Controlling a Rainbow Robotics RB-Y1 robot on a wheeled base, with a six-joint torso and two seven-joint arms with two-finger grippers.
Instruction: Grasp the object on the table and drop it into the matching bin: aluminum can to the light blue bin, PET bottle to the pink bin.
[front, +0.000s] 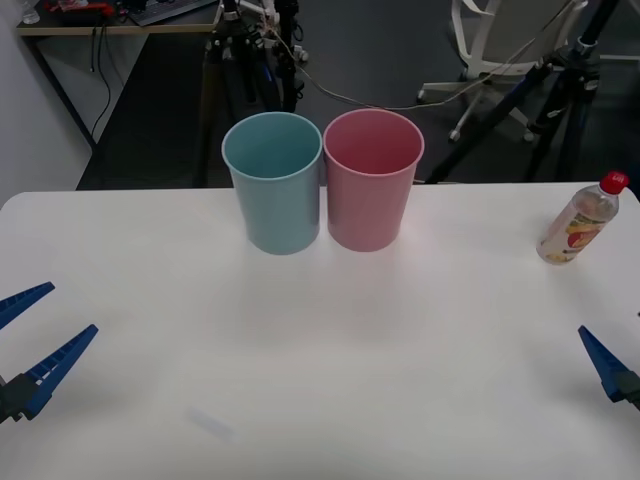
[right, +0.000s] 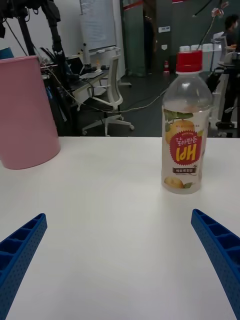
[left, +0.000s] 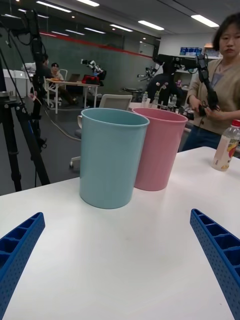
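- Nearest the work, the right gripper (right: 120, 265) is seen low over the wide white tabletop (front: 330, 350) at its right edge, its blue ribbed fingers (right: 220, 250) spread wide apart and holding nothing.
- Just ahead of those fingers stands the small clear plastic bottle with a red cap (right: 184, 125), upright near the far right corner, well apart from both bins.
- Handling is judged easy but delicate (a near-empty, light bottle is suggested by its clear upper half): thin walls would flex, the label is smooth, and tipping is likely, so the labelled mid-body is the best hold.
- Farther left, the tall tapered pink plastic bin (front: 372, 180) is touching or nearly touching the matching light blue bin (front: 274, 182).
- The left gripper (front: 30, 345) waits, also open, at the left edge.
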